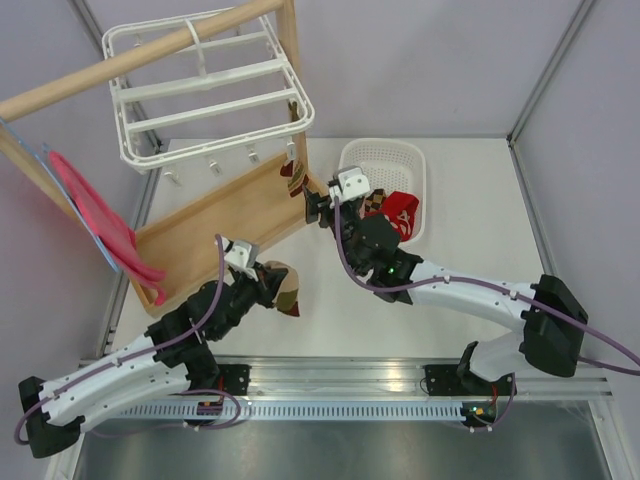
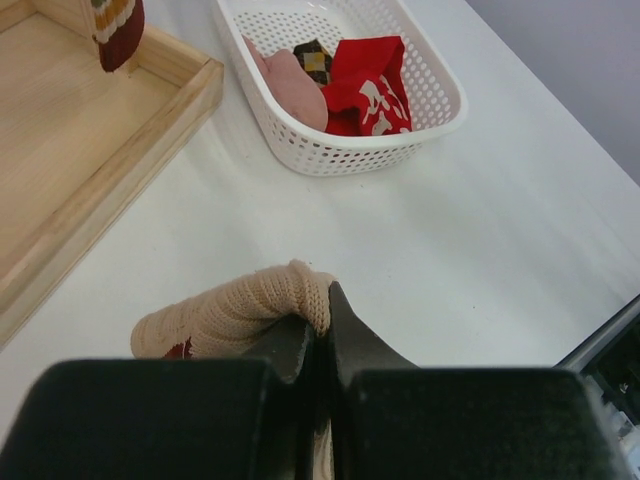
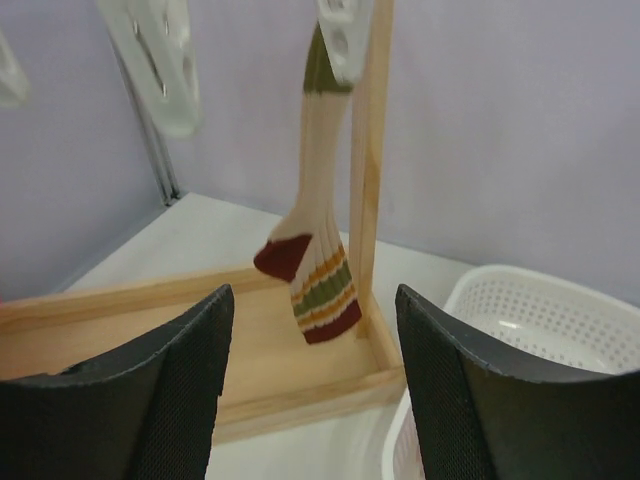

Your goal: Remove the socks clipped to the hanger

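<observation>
The white hanger [image 1: 200, 90] hangs from a wooden bar at the back left, with small clips [image 1: 252, 155] along its front edge. One striped sock [image 3: 315, 250] in cream, olive and dark red is clipped at the right corner [image 1: 293, 176], beside the wooden post [image 3: 368, 150]. My right gripper [image 3: 312, 300] stands open just in front of this sock [image 2: 118, 30], touching nothing [image 1: 312, 205]. Above the table, my left gripper [image 2: 325, 300] is shut on the cream ribbed middle of a dark-red-and-cream sock [image 2: 230, 318], which droops from the jaws [image 1: 287, 288].
A white mesh basket [image 1: 418, 165] at the back right holds red socks [image 2: 365, 85], a pale pink one [image 2: 295, 85] and a checkered one [image 2: 315, 60]. The rack's wooden base tray [image 1: 200, 235] lies under the hanger. A pink cloth on a blue hanger [image 1: 95, 215] is at the left.
</observation>
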